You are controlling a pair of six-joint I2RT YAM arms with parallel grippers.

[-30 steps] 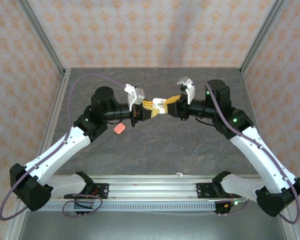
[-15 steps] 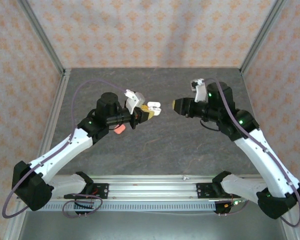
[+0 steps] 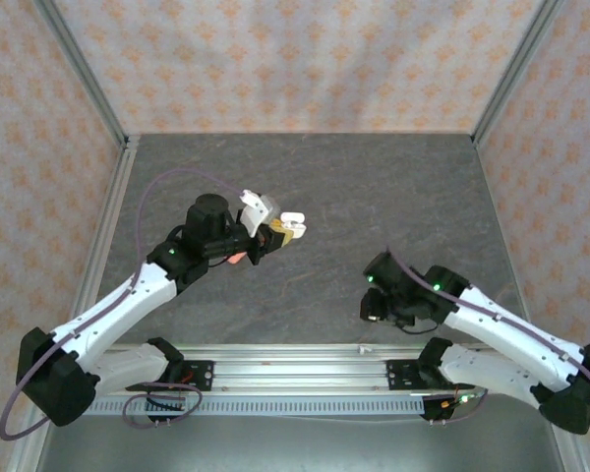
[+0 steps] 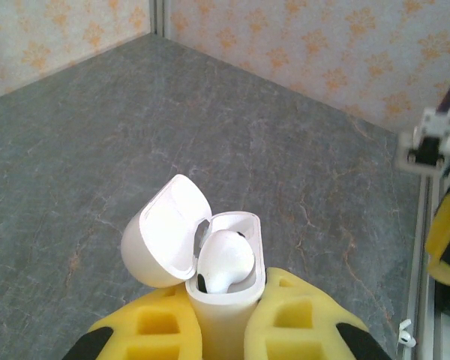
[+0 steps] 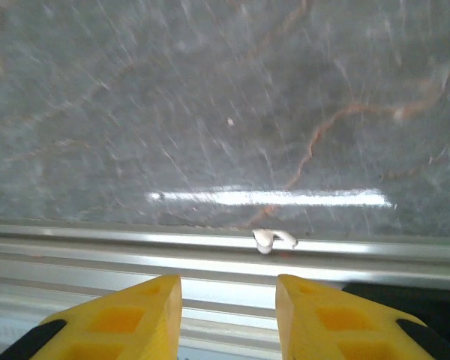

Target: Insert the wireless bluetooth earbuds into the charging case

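1. Left wrist view: the yellow left fingers (image 4: pixel 300 326) are clamped on the lower body of the white charging case (image 4: pixel 223 311), which stands upright between them at 6 o'clock in the frame.
2. The case's lid (image 4: pixel 161 240) is swung open toward 10 o'clock. 1 white earbud (image 4: pixel 226 262) sits in the open well with its rounded head up. I cannot tell whether another sits beside it.
3. The grey marbled tabletop (image 4: pixel 210 112) stretches away behind the case toward 12 o'clock, up to the patterned walls.
4. Right wrist view: the right fingers (image 5: pixel 337 319) are partly open with nothing between them, at 6 o'clock in the frame, over the near edge of the tabletop. This view is blurred.
5. A second white earbud (image 5: pixel 274 239) lies on the metal rail (image 5: pixel 97 251) along that edge, at 12 o'clock from the gap between the fingers and clear of both.
6. Top external view: the left arm (image 3: pixel 128 295) reaches to the middle of the tabletop and carries the open case at its tip.
7. A small pink-red thing (image 3: pixel 236 258) lies at 8 o'clock from the case, partly covered by the left arm.
8. The right arm (image 3: pixel 492 320) is folded low, with its wrist end at 5 o'clock on the tabletop, near the rail and well apart from the case.
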